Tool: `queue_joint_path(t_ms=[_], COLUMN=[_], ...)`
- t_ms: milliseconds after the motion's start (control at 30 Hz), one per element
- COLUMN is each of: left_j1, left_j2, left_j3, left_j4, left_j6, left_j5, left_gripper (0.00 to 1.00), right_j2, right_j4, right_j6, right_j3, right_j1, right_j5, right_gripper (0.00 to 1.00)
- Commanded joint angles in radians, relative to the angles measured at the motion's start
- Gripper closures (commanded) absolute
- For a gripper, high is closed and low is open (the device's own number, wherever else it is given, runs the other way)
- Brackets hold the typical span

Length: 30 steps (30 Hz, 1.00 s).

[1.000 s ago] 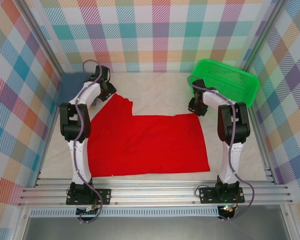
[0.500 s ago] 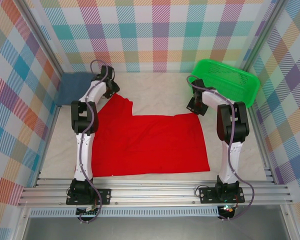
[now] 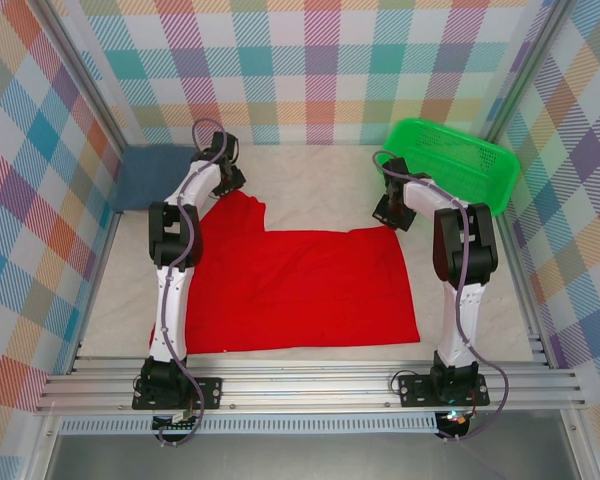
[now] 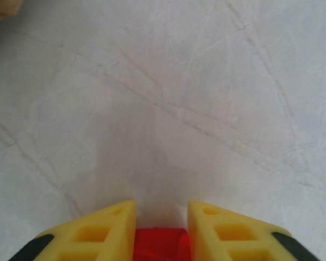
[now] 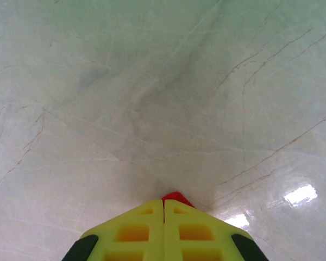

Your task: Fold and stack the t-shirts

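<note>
Currently the red t-shirt (image 3: 300, 290) extends nearward from both far corners, long axis left-right: right gripper (image 5: 163, 202) pinches one corner, left gripper (image 4: 162, 217) straddles the other, jaws parted.

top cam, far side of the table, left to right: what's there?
slate-blue t-shirt → left gripper → right gripper → green basket
</note>
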Motion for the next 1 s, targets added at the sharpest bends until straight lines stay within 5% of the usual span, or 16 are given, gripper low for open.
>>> queue_joint_path(t_ms=[0,233,500,967], left_j1=[-0.007,-0.012,0.011,0.029], left_j2=[0.031,0.018,-0.099,-0.244], left_j3=[0.041,0.038,0.063,-0.003], left_j4=[-0.105,-0.098,-0.081,-0.055], left_j6=[0.028,0.026,0.044,0.061], left_j5=[-0.038,-0.049,-0.144,-0.078], left_gripper=[0.74,1.0,1.0,1.0], right_j2=[0.029,0.008,-0.02,-0.008], right_j4=[-0.036,-0.038,-0.035,-0.087], right_j6=[0.008,0.0,-0.082,-0.094], right_j3=[0.031,0.039,0.087,0.148], right_j1=[0.009,0.01,0.01,0.01], right_j5=[-0.002,0.001,0.024,-0.007], right_gripper=[1.0,1.0,1.0,1.0])
